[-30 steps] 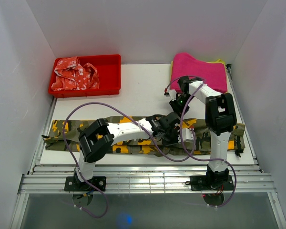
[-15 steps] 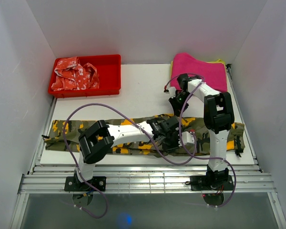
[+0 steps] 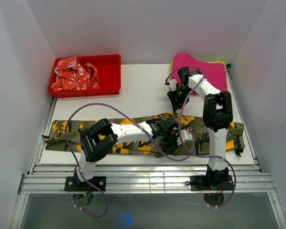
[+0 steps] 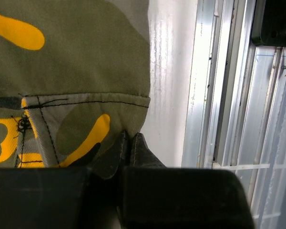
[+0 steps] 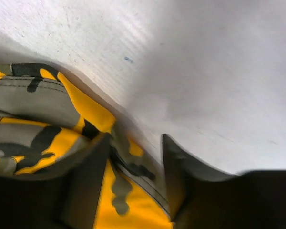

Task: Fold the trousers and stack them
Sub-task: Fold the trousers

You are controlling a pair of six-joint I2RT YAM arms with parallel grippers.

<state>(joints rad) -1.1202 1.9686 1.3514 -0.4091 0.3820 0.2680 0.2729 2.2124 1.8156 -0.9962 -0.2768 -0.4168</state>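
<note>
The camouflage trousers [image 3: 62, 130] lie stretched left to right along the table's near edge. My left gripper [image 3: 170, 137] is low over their middle. In the left wrist view its tips [image 4: 129, 138] are closed together at a stitched hem of the trousers [image 4: 76, 62]; I cannot tell whether cloth sits between the tips. My right gripper [image 3: 177, 97] hovers just behind the trousers' far edge. In the right wrist view it [image 5: 133, 152] is open, and a yellow-patched fold of the trousers [image 5: 43, 105] lies loosely between its fingers [image 5: 93, 167].
A red bin [image 3: 112, 71] at the back left holds a red-and-white garment [image 3: 75, 74]. A pink folded cloth [image 3: 200, 69] lies at the back right. White tabletop [image 3: 133, 95] stretches between them. Metal rails [image 3: 148, 174] run along the near edge.
The right gripper's jaws have opened and it has drawn back a little from the trousers' far edge. The left gripper's fingers have stayed closed and it has shifted slightly.
</note>
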